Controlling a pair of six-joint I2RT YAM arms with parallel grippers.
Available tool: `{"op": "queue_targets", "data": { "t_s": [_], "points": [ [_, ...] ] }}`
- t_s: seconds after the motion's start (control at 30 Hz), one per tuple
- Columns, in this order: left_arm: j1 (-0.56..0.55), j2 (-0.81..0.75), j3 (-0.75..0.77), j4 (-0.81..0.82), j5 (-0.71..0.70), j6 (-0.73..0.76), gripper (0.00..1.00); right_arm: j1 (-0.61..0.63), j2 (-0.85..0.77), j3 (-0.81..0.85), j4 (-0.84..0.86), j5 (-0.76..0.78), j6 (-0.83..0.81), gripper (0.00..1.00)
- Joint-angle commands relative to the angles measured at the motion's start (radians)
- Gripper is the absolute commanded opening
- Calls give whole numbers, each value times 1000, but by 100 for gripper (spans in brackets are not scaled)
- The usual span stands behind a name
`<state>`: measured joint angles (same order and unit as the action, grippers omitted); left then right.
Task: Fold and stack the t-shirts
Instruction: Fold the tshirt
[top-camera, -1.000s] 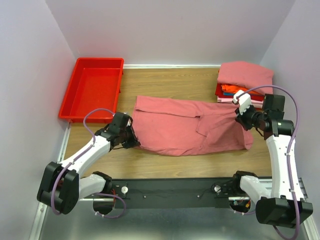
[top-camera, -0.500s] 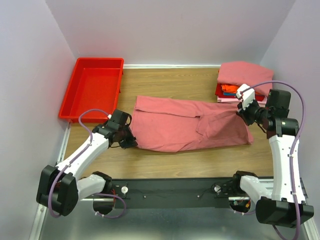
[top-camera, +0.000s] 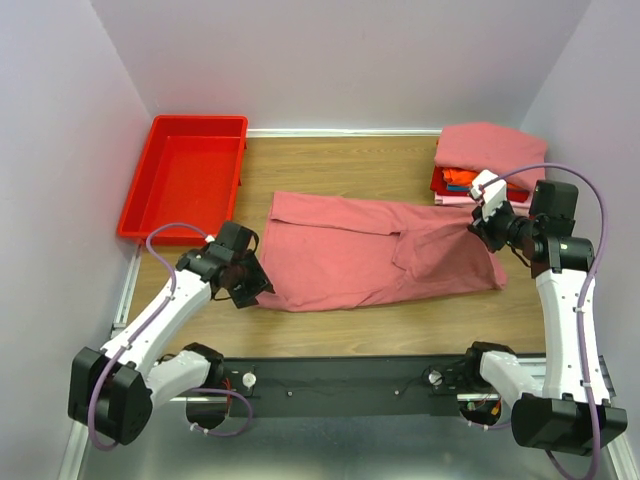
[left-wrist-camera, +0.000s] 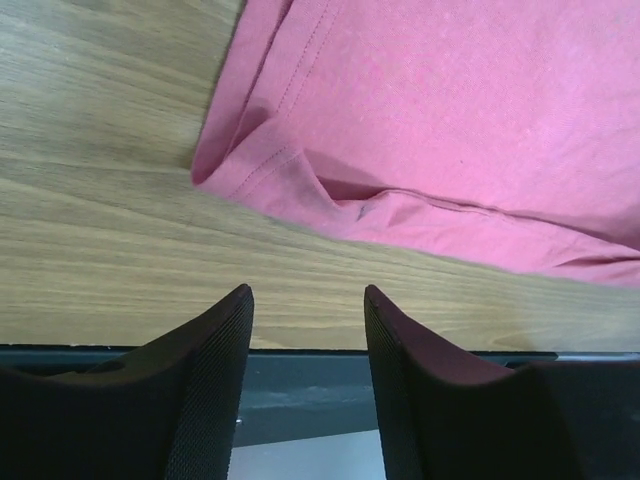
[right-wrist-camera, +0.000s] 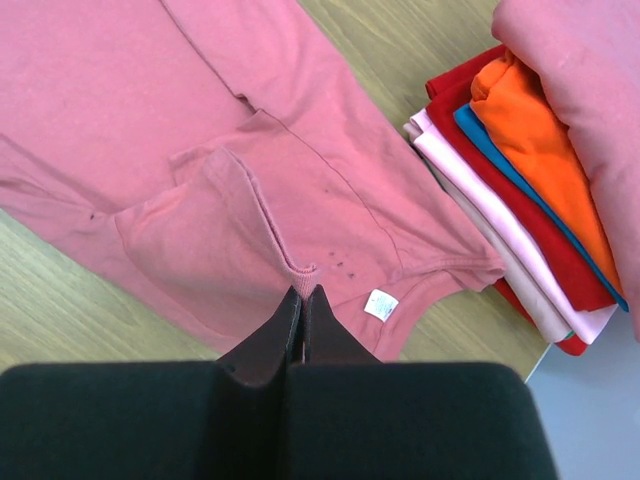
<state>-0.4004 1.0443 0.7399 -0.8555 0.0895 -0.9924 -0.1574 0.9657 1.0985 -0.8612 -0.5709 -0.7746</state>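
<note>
A large salmon-pink t-shirt (top-camera: 380, 250) lies folded lengthwise across the middle of the table. My left gripper (top-camera: 252, 285) hovers open just off its lower left hem corner (left-wrist-camera: 215, 165), with nothing between the fingers (left-wrist-camera: 225, 340). My right gripper (top-camera: 480, 225) is shut on the ribbed collar (right-wrist-camera: 305, 275) at the shirt's right end, beside the small white neck tag (right-wrist-camera: 380, 304). A stack of folded t-shirts (top-camera: 488, 165) in red, orange and pale pink, with a pink one on top, sits at the back right.
An open red plastic bin (top-camera: 185, 185) stands at the back left. The table's near edge and a dark rail (left-wrist-camera: 300, 385) lie on the near side of my left gripper. The stack (right-wrist-camera: 520, 170) is close behind my right gripper.
My left gripper has opened, let go of the shirt's left hem and backed off slightly to the left. The right gripper kept its hold and shifted a little; the shirt's right end is still held up.
</note>
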Motion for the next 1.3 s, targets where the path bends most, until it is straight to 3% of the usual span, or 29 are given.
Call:
{"op": "queue_targets", "data": {
  "t_s": [0.0,0.13,0.3,0.9,1.0,1.03,1.13,1.27],
  "points": [
    [5,28,1,-11,-31,5,57,-5,-5,-12,27,-40,14,0],
    [11,147,53,64,-111,61,57,-5,4,-15,28,-47,17,0],
    [11,239,101,92,-114,103,56,-5,5,-25,28,-47,14,0],
    [8,414,104,122,-100,153,47,-5,11,-38,39,-37,9,1],
    [8,413,92,138,-94,158,40,-5,11,-42,39,-35,9,0],
    [8,413,92,139,-94,159,28,-7,13,-42,40,-37,9,1],
    [8,404,105,131,-56,172,10,-5,13,-35,41,-37,9,1],
    [8,356,121,98,-73,179,6,-5,5,-26,39,-20,9,0]
  ]
}}
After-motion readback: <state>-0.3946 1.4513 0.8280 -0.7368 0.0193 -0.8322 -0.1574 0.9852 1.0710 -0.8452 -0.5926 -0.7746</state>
